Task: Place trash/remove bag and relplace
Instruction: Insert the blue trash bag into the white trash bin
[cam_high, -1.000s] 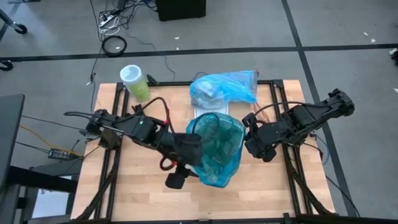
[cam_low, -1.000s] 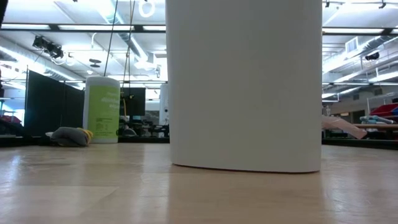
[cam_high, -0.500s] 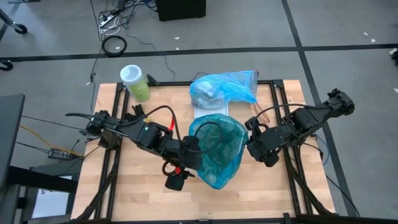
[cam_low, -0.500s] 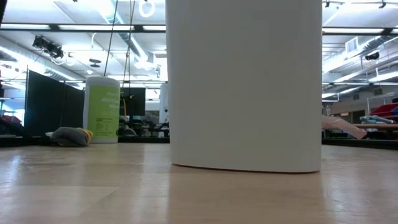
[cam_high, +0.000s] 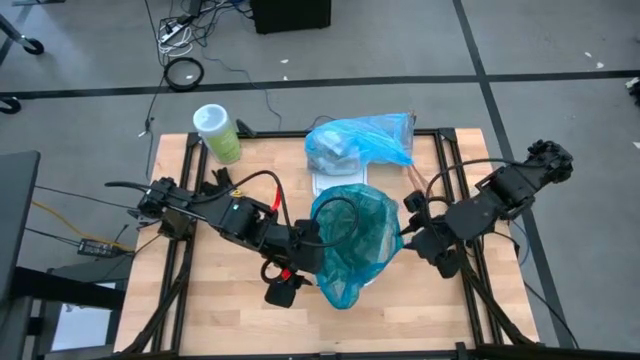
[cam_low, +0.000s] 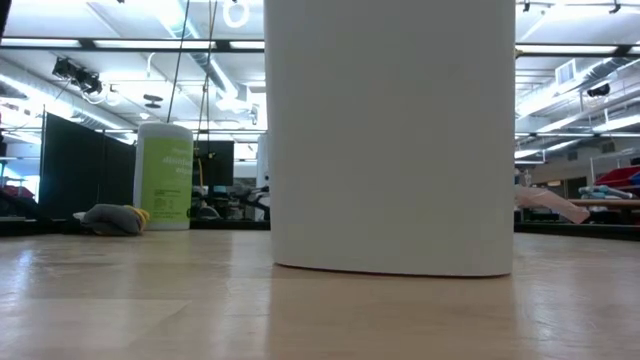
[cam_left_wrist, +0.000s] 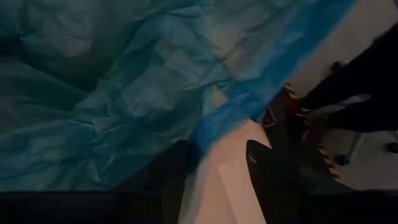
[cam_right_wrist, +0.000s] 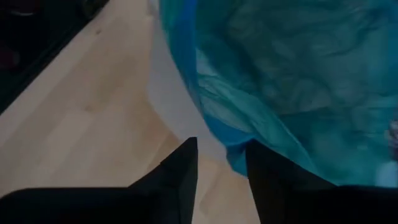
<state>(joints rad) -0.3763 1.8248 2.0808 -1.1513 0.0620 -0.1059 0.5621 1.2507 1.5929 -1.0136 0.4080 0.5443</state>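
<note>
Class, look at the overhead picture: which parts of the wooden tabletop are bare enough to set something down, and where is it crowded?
Free: the wooden tabletop along its near edge, and the corner behind the right arm. Crowded: the middle, where the dark teal translucent plastic bag drapes the white bin between the left gripper and right gripper; behind it lie the tied light blue plastic bag and the green wipes canister.

A green-labelled wipes canister stands upright at the far-left corner of the wooden table, with a grey-and-yellow cloth lying just beside it in the low view. A white bin, draped in a darker teal-green plastic bag, occupies the table's centre. Beyond the far edge, cables trail across the grey floor.
</note>
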